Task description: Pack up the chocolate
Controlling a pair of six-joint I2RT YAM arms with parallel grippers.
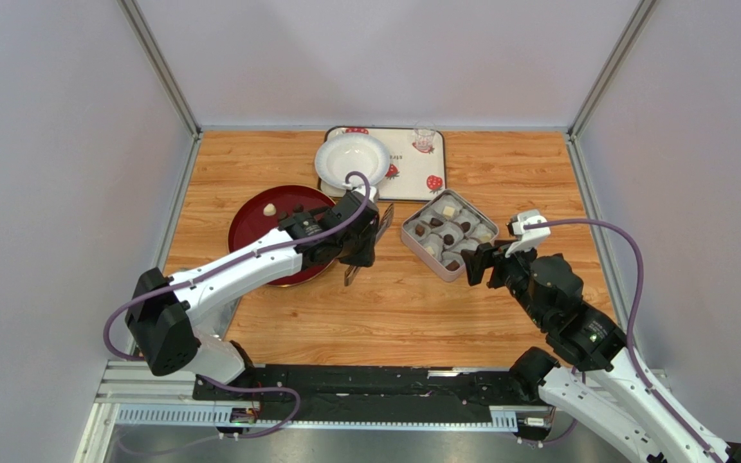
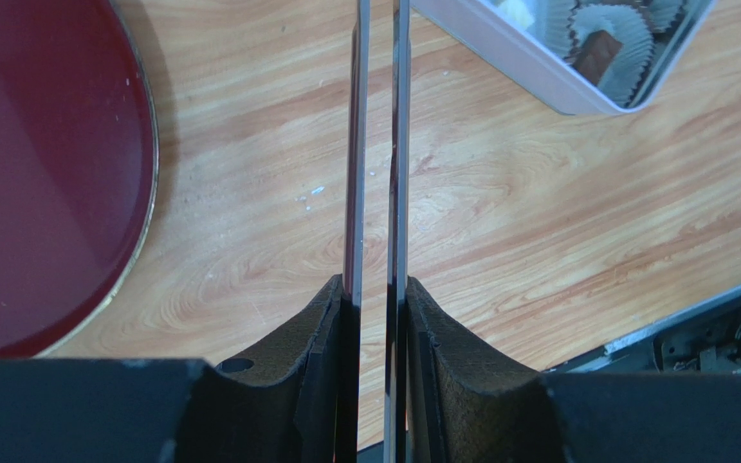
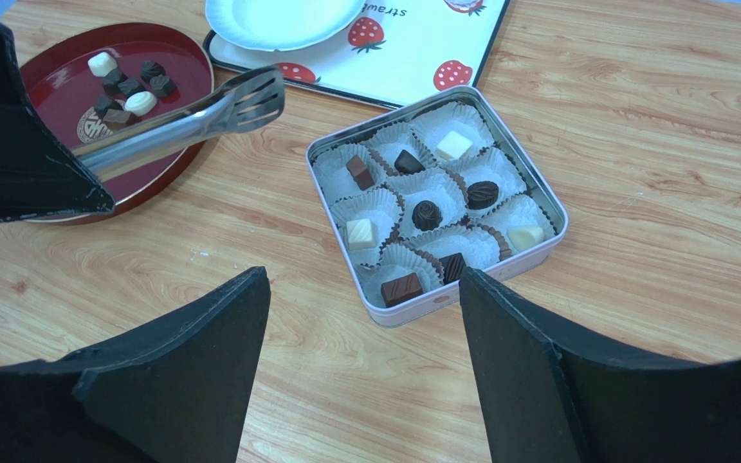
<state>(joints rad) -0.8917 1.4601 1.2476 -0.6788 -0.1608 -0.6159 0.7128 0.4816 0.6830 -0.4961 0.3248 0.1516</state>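
Observation:
The chocolate lies in two places. Several dark and cream pieces (image 3: pixel 140 101) sit on the red plate (image 3: pixel 176 43). Several more pieces (image 3: pixel 427 214) sit in the paper cups of the square tin (image 3: pixel 423 304). In the top view one cream piece (image 1: pixel 269 209) and a couple of dark ones show on the plate (image 1: pixel 249 227); my arm hides the rest. My left gripper (image 1: pixel 363 246) (image 2: pixel 376 285) is shut on metal tongs (image 2: pixel 355 145) (image 3: pixel 191 121) between plate and tin (image 1: pixel 410 231). No piece shows in the tips. My right gripper (image 1: pixel 481 260) (image 3: pixel 363 280) is open and empty, just near of the tin.
A white bowl (image 1: pixel 352 157) (image 3: pixel 278 14) rests on a strawberry-print tray (image 1: pixel 413 178) (image 3: pixel 413 58) at the back. A small clear cup (image 1: pixel 424 138) stands at the tray's far corner. Grey walls close in the left, right and back edges of the wooden table (image 1: pixel 384 309).

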